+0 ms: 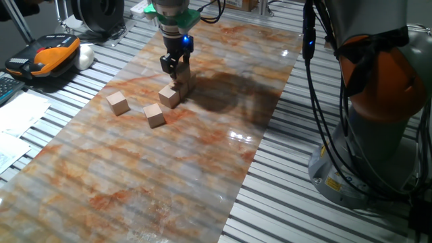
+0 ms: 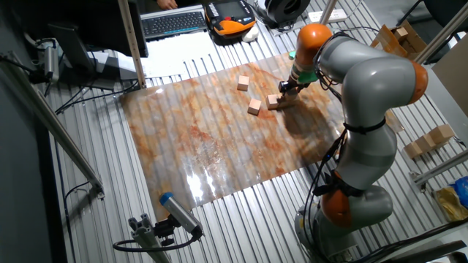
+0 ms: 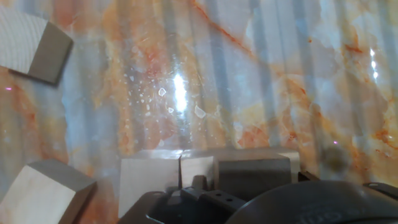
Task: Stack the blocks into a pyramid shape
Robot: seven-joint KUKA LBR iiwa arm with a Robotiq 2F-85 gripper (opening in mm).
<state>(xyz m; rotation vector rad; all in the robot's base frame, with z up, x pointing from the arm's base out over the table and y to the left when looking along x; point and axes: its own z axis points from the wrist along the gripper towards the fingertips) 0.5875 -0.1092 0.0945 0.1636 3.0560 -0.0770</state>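
A second-tier cube is being set on the base row of a pyramid on the marble-patterned mat (image 1: 202,135) as the gripper (image 1: 177,71) is being held low over a cluster of blocks (image 1: 177,89) near the mat's far end. Whether the fingers are clamped on a cube or merely standing beside it cannot be told: they are being masked by the hand in both fixed views. In the hand view, two or three cubes (image 3: 205,174) are being shown side by side just below the hand, apparently being lined up so that upper tiers can be borne. Two loose blocks, one (image 1: 118,102) farther out and one (image 1: 154,115) nearer the cluster, are being left apart on the mat, seemingly being kept within reach for later tiers.
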